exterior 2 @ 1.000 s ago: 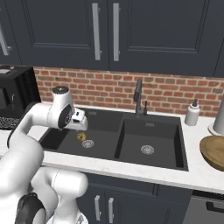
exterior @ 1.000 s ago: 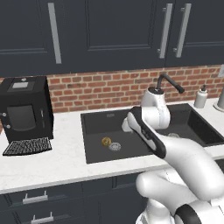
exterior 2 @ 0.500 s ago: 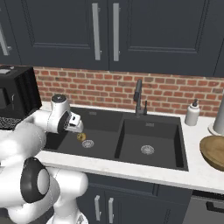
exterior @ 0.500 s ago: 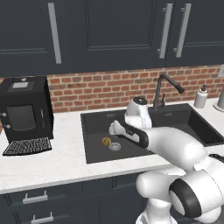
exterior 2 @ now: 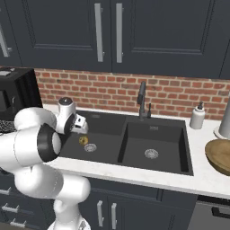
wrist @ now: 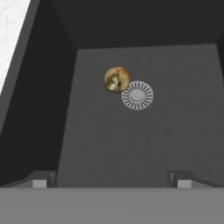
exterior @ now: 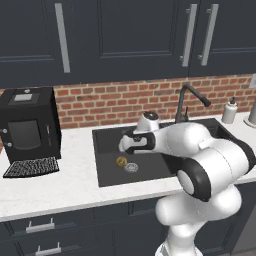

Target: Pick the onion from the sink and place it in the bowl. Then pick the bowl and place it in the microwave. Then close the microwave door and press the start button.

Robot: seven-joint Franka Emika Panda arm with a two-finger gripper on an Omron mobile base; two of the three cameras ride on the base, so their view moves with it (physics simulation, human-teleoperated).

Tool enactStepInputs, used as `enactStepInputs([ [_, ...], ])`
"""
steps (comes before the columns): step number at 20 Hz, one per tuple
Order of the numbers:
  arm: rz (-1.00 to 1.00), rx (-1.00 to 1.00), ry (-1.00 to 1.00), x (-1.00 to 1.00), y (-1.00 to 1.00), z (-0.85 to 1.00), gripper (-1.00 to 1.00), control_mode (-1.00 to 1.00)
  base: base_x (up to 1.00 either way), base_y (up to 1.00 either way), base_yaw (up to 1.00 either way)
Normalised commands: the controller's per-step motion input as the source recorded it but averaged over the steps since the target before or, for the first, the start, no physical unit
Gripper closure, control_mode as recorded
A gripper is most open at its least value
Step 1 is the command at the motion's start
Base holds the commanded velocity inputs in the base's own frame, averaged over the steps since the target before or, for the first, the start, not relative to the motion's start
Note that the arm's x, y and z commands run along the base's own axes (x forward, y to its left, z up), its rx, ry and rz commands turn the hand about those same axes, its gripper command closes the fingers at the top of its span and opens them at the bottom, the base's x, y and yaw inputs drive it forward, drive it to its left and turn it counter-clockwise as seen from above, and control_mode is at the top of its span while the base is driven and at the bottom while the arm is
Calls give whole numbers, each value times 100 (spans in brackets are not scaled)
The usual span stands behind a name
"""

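Note:
The onion (exterior: 121,161) (exterior 2: 83,140) (wrist: 116,79), a small golden-brown ball, lies on the floor of the left basin of the black sink (exterior: 150,172) (exterior 2: 110,150) (wrist: 131,140), touching the left side of the silver drain ring (wrist: 137,95). My gripper (exterior: 126,148) (exterior 2: 83,129) (wrist: 111,181) hangs above the basin, a short way over the onion, open with nothing between its fingers. The wooden bowl (exterior 2: 220,155) sits on the counter to the right of the sink. The microwave and its door are out of view.
A black curved faucet (exterior: 187,100) (exterior 2: 142,96) stands behind the basin divider. A black coffee machine (exterior: 27,125) is on the counter to the left. A soap dispenser (exterior: 229,111) (exterior 2: 196,117) stands at the back right. The right basin has its own drain (exterior 2: 151,153).
The arm has swung slightly left and down, keeping the hand over the left basin near the onion. The jaws stayed open.

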Motion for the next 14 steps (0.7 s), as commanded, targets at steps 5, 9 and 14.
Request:
enactStepInputs([
  [5,0,0,8,28,0,-10,-100,-100,0,0,0],
  [9,0,0,3,8,0,-18,-100,-100,0,0,0],
  [14,0,0,0,39,0,-42,-100,-100,0,0,0],
])
